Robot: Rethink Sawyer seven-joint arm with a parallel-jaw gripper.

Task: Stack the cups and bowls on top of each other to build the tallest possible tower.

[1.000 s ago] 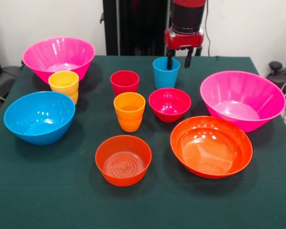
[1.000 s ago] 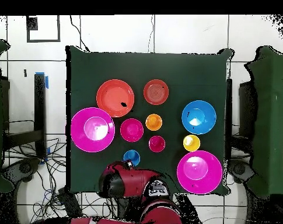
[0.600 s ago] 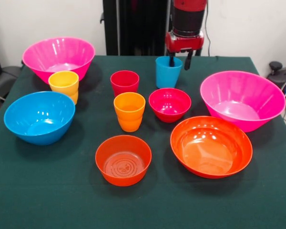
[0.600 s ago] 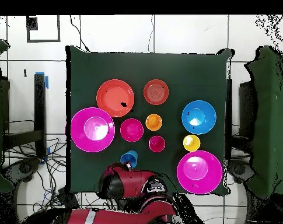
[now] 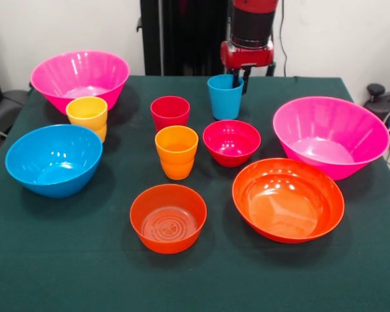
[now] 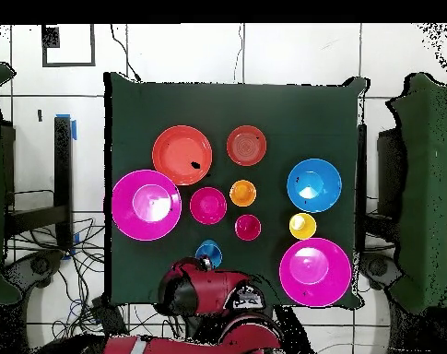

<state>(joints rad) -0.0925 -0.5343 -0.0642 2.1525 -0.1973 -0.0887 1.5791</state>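
My gripper (image 5: 241, 81) hangs at the far side of the table, its fingers drawn close on the right rim of the blue cup (image 5: 223, 99), one inside and one outside. The cup stands roughly upright; I cannot tell whether its base touches the cloth. From above, the blue cup (image 6: 208, 253) peeks out beside the arm's head. The red cup (image 5: 169, 112), orange cup (image 5: 176, 153) and yellow cup (image 5: 88, 117) stand apart. A crimson bowl (image 5: 231, 144), small orange bowl (image 5: 168, 218), wide orange bowl (image 5: 288, 200), blue bowl (image 5: 54, 161) and two pink bowls (image 5: 80, 78) (image 5: 330, 135) sit separately.
A dark green cloth (image 5: 65, 260) covers the table. The near strip of it lies in front of the bowls. The arm's red head (image 6: 194, 288) hangs over the table edge in the overhead view.
The fingers, spread wide a second ago, have drawn close on the blue cup's rim. The cup shifted up and right half a second ago and is now back to the left.
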